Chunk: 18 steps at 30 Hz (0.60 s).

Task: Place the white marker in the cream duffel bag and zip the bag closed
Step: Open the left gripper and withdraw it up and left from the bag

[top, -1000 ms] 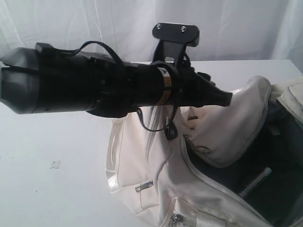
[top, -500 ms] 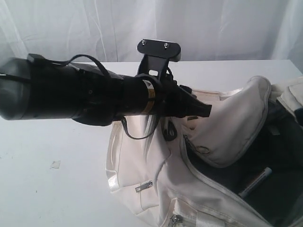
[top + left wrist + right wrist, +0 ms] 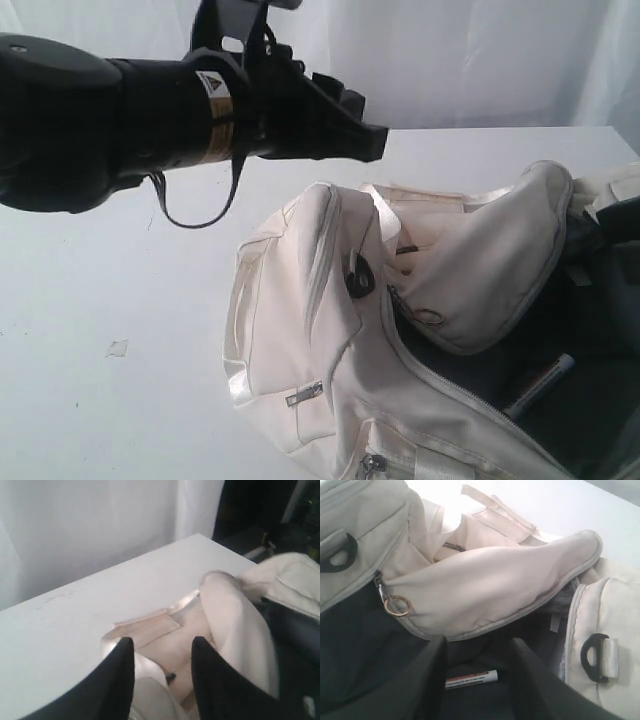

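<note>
1. Your left claw (image 3: 162,645) hangs high over the left end of the cream duffel bag (image 3: 300,330), jaws part open and empty. A second ago it sat low against the curved flap (image 3: 500,260); it has since lifted and drawn back leftward, uncovering that end of the bag.
2. The bag lies on the counter (image 3: 120,300) with the flap folded back and the mouth gaping, as it did a second ago. The zipper ring (image 3: 396,606) sits at the flap's corner, so zipping looks unstarted.
3. The white marker (image 3: 471,679) lies on the dark lining inside the bag — that half looks done.
4. Your right claw (image 3: 477,642) hovers over the opening — jaws part open, holding nothing, the marker seemingly lying free below.
</note>
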{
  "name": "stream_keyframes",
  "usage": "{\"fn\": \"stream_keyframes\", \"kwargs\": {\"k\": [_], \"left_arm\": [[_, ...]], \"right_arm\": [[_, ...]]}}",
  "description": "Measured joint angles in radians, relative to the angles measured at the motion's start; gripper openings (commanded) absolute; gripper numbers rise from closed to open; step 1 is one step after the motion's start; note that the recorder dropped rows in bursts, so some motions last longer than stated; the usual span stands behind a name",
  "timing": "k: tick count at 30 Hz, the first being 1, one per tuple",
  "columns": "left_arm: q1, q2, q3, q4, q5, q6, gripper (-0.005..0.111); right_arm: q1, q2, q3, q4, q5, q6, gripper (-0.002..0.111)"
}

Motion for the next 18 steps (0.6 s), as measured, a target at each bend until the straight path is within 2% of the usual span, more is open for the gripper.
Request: {"fn": "stream_keyframes", "kwargs": {"k": [4,5,8,15,18], "left_arm": [[0.000,-0.006,0.006,0.000,-0.289,0.256,0.026],[0.000,-0.006,0.011,0.002,-0.394,0.349,0.025],[-0.004,-0.009,0.044,0.006,-0.576,0.479,0.025],[-0.004,-0.009,0.169,0.014,-0.670,0.505,0.025],[-0.004,-0.009,0.183,-0.019,-0.874,0.442,0.025]], "right_arm": [[0.000,0.000,0.000,0.000,-0.016,0.000,0.038],[0.000,0.000,0.000,0.000,-0.016,0.000,0.038],[0.000,0.000,0.000,0.008,-0.021,0.000,0.038],[0.000,0.000,0.000,0.043,-0.021,0.000,0.038],[0.000,0.000,0.000,0.065,-0.021,0.000,0.038]]}}
